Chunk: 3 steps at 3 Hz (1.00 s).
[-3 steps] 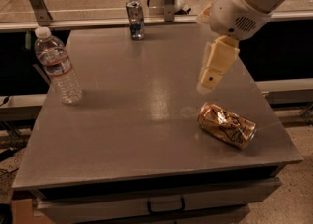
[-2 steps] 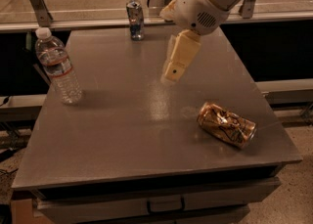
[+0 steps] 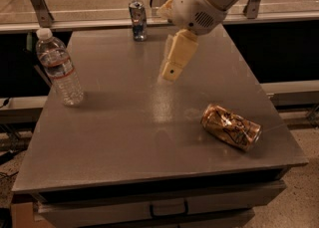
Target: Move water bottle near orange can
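The water bottle (image 3: pixel 59 67) stands upright near the table's left edge; it is clear ribbed plastic with a white cap and a thin red-edged label band. The orange can (image 3: pixel 231 127) lies on its side, dented, at the front right of the table. My gripper (image 3: pixel 172 72) hangs from the white arm above the middle of the table, well right of the bottle and up-left of the can. It holds nothing and touches neither thing.
A slim blue-and-silver can (image 3: pixel 138 20) stands upright at the table's far edge. The grey table (image 3: pixel 149 122) has a drawer handle below its front edge. A rail with metal posts runs behind the table.
My arm and gripper have swept left across the table, from above the orange can to over the middle. The bottle and both cans have not moved.
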Each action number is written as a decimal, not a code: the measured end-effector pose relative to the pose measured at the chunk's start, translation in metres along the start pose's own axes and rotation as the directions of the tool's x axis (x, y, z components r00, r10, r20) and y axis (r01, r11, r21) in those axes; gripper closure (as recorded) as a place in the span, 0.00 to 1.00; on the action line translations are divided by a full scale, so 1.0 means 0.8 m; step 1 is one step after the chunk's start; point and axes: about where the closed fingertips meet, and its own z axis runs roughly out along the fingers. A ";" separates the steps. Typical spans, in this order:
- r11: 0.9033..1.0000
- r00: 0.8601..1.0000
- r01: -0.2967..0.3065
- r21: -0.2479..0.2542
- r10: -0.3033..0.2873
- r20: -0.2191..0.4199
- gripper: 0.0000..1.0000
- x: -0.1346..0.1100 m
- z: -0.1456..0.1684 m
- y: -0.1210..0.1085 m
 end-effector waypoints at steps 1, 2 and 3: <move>0.999 0.995 0.041 -0.034 -0.037 0.097 0.00 -0.046 0.047 -0.009; 0.995 0.977 0.073 -0.073 -0.057 0.207 0.00 -0.097 0.102 -0.016; 0.991 0.946 0.078 -0.113 -0.038 0.321 0.00 -0.142 0.150 -0.021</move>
